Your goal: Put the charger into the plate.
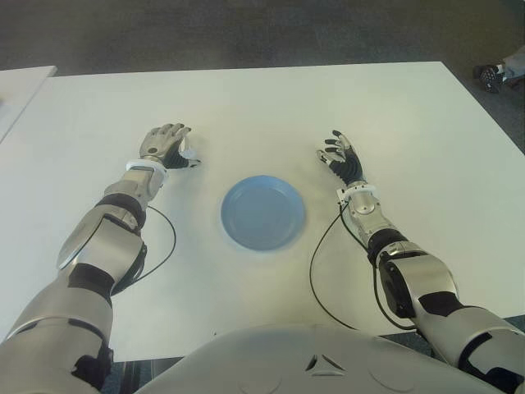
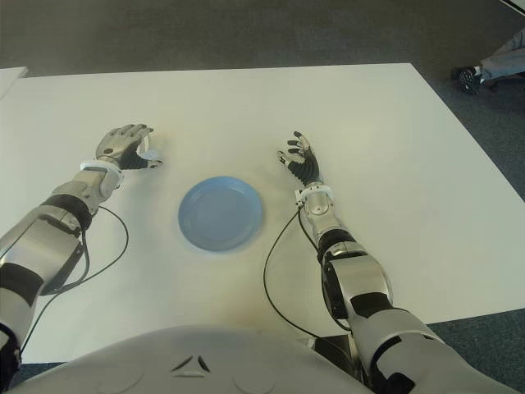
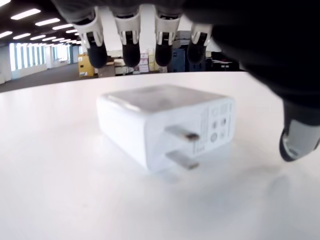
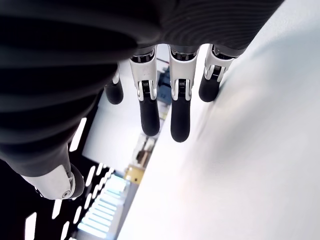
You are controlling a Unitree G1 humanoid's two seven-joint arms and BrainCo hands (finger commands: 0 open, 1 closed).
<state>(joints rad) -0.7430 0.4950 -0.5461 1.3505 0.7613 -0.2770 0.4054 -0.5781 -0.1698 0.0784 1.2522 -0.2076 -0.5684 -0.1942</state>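
Observation:
A white charger with two metal prongs lies flat on the white table. My left hand hovers over it, left of the plate. Its fingers arch above the charger and the thumb stands beside it, none touching it. From the head, only a white corner of the charger shows under the hand. The round blue plate sits at the table's middle with nothing in it. My right hand shows to the right of the plate, fingers spread and holding nothing.
Black cables trail from both forearms across the near part of the table. A second white table stands at the far left. A person's shoe shows on the floor beyond the table's far right corner.

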